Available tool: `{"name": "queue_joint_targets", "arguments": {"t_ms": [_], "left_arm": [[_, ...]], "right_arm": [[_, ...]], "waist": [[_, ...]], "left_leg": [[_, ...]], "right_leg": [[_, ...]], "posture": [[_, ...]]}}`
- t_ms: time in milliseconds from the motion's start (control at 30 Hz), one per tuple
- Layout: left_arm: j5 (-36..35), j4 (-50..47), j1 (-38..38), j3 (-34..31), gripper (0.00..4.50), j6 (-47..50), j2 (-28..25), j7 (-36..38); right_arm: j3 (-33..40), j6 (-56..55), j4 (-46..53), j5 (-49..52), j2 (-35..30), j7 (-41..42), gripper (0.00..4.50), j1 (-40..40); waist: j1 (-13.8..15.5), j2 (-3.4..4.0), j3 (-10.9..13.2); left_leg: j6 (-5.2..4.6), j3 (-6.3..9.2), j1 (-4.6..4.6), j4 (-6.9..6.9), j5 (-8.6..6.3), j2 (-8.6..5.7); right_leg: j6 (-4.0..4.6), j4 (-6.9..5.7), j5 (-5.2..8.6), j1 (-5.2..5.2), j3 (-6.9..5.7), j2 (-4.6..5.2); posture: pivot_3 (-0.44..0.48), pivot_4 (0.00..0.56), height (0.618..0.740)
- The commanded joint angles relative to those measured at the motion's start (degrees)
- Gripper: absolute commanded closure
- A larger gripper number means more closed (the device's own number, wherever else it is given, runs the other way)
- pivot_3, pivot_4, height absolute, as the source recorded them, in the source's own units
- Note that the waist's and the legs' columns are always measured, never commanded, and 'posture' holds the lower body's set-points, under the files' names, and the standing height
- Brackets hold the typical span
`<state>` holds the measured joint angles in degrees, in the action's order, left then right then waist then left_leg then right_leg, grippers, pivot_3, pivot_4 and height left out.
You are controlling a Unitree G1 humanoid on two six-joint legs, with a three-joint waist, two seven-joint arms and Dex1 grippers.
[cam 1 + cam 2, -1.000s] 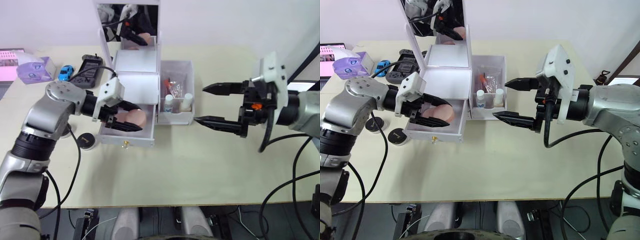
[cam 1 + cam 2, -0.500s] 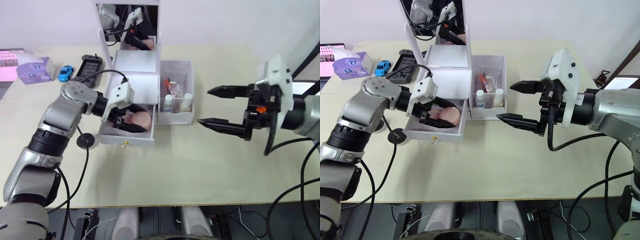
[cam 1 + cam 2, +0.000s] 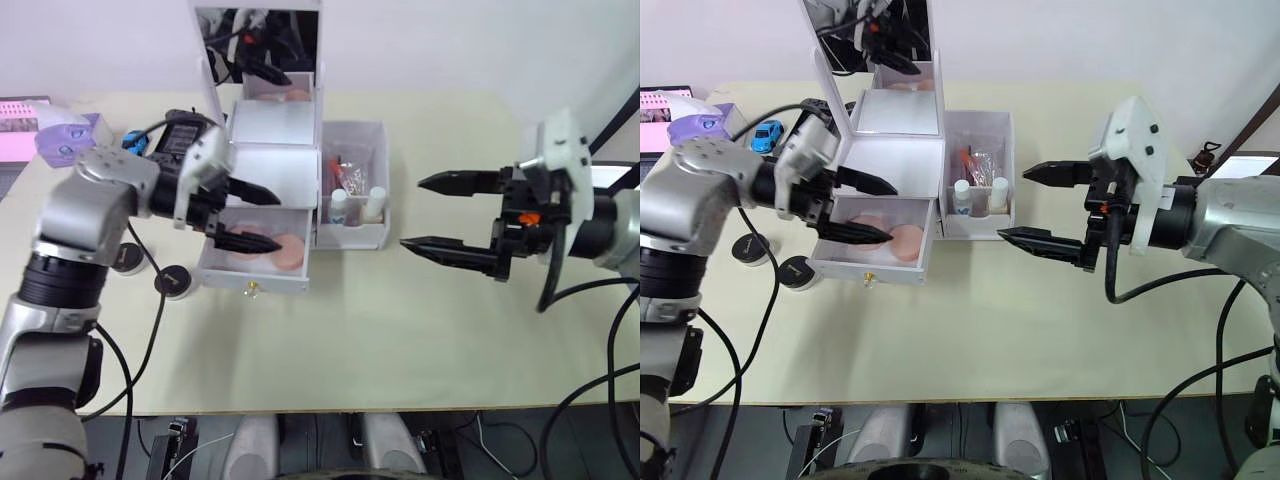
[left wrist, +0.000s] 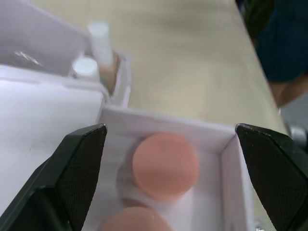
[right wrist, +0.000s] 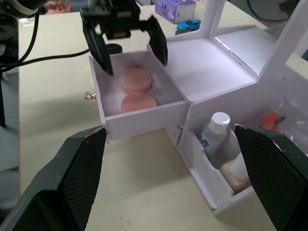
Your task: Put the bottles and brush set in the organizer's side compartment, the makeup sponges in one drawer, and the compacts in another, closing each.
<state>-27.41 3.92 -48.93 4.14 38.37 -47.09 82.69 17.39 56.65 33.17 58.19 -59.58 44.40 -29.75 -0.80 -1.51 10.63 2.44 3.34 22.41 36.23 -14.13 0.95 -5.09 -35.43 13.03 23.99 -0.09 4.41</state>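
Note:
Two pink makeup sponges point(image 4: 165, 165) lie flat side by side in the organizer's point(image 3: 270, 125) pulled-out lower drawer point(image 3: 252, 270). My left gripper point(image 3: 279, 220) hovers open just above that drawer, with nothing between its fingers. The two bottles point(image 3: 337, 205) and the brush set point(image 3: 350, 178) stand in the side compartment point(image 3: 352, 236). Both black compacts point(image 3: 170, 282) rest on the table left of the drawer. My right gripper point(image 3: 412, 212) hangs open over the table, to the right of the side compartment.
A lilac tissue box point(image 3: 65, 135), a blue toy car point(image 3: 131, 145) and a black handheld device point(image 3: 175, 135) sit at the back left. The mirror point(image 3: 260, 45) stands upright behind the drawers. A black cable runs past the compacts.
My left gripper has let go of a pink sponge and risen a little. The sponge now lies flat beside the other. The right gripper has barely moved.

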Motion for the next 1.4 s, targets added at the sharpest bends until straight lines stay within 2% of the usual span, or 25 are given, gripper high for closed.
{"name": "queue_joint_targets", "arguments": {"t_ms": [33, 233, 367, 600, 800, 967, 1200, 1333, 1400], "left_arm": [[-3.62, -0.09, -0.13, -7.93, 0.02, 1.28, -3.46, -1.31], [-2.32, 3.94, 8.54, -17.25, 0.02, -5.17, -8.68, -4.4], [-1.05, 13.54, 17.8, -25.38, 0.02, -12.72, -12.07, -4.41], [0.85, 22.14, 28.88, -31.94, 0.02, -21.9, -13.69, -6.2], [0.57, 25.37, 33.86, -34.34, 0.02, -25.69, -13.13, -7.41], [-3.01, 17.93, 37.85, -35.85, 0.02, -23.17, -11.82, -6.16], [-10.67, -0.38, 51.87, -40.61, 0.02, -9.78, -13.42, -1.87], [-15.58, -13.53, 60.0, -43.37, 0.02, -2.13, -12.81, -1.58], [-18.53, -21.08, 62.4, -43.48, 0.56, 1.28, -11.12, -4.56]], "right_arm": [[3.74, -5.07, -3.29, -3.8, -0.72, 2.87, 0.0, 2.93], [5.49, -19.63, -13.32, -16.29, 2.06, 7.31, 0.0, 15.22], [8.87, -27.71, -21.81, -20.76, 4.93, 9.91, 0.0, 21.83], [12.68, -38.2, -34.48, -24.76, 7.97, 13.01, 0.0, 26.14], [12.6, -39.98, -34.66, -25.98, 9.32, 12.71, 0.0, 27.79], [10.75, -35.3, -28.78, -22.94, 8.63, 13.41, 0.0, 26.4], [3.79, -21.8, -13.92, -14.34, 4.68, 15.52, 0.0, 21.46], [-2.3, -15.57, -8.67, -10.31, 3.9, 14.47, 0.0, 14.24], [-5.25, -13.41, -6.64, -9.34, 4.92, 12.78, 0.0, 10.08]], "waist": [[-0.01, 0.0, 0.0], [-0.01, 0.0, -0.01], [-0.18, 0.0, -0.01], [0.14, 0.01, -0.01], [0.03, 0.02, 0.0], [0.04, 0.03, 0.0], [-0.32, 0.1, 0.05], [0.02, 0.09, 0.05], [0.15, 0.14, 0.09]], "left_leg": [[0.0, 0.0, 0.0, -0.01, 0.0, 0.0], [-0.01, -0.02, -0.08, -0.06, 0.0, 0.0], [0.0, -0.03, -0.12, -0.03, 0.0, 0.0], [0.0, -0.04, -0.22, 0.02, 0.0, 0.0], [0.01, -0.06, -0.55, -0.06, 0.0, 0.01], [0.02, -0.1, -0.77, -0.09, -0.01, 0.02], [0.02, -0.2, -0.81, -0.21, -0.02, 0.09], [0.04, -0.19, -0.8, -0.2, -0.03, 0.19], [0.05, -0.19, -0.77, -0.18, -0.04, 0.23]], "right_leg": [[-0.02, 0.0, 0.0, 0.0, 0.0, 0.0], [-0.12, 0.0, 0.01, -0.05, 0.0, 0.0], [-0.05, -0.03, 0.04, -0.09, 0.0, 0.0], [0.09, -0.02, 0.09, -0.25, 0.0, 0.04], [0.09, -0.01, 0.11, -0.48, -0.01, 0.08], [0.06, 0.0, 0.13, -0.64, 0.0, 0.13], [0.1, 0.03, 0.12, -0.59, 0.04, 0.14], [-0.03, 0.1, 0.22, -0.57, 0.02, 0.13], [-0.02, 0.21, 0.22, -0.57, 0.0, 0.15]], "posture": [[0.0, 0.15, 0.74], [0.0, 0.15, 0.74], [0.0, 0.15, 0.74], [0.0, 0.15, 0.74], [0.0, 0.15, 0.74], [0.0, 0.15, 0.74], [0.0, 0.15, 0.74], [0.0, 0.15, 0.74], [0.0, 0.15, 0.74]]}}
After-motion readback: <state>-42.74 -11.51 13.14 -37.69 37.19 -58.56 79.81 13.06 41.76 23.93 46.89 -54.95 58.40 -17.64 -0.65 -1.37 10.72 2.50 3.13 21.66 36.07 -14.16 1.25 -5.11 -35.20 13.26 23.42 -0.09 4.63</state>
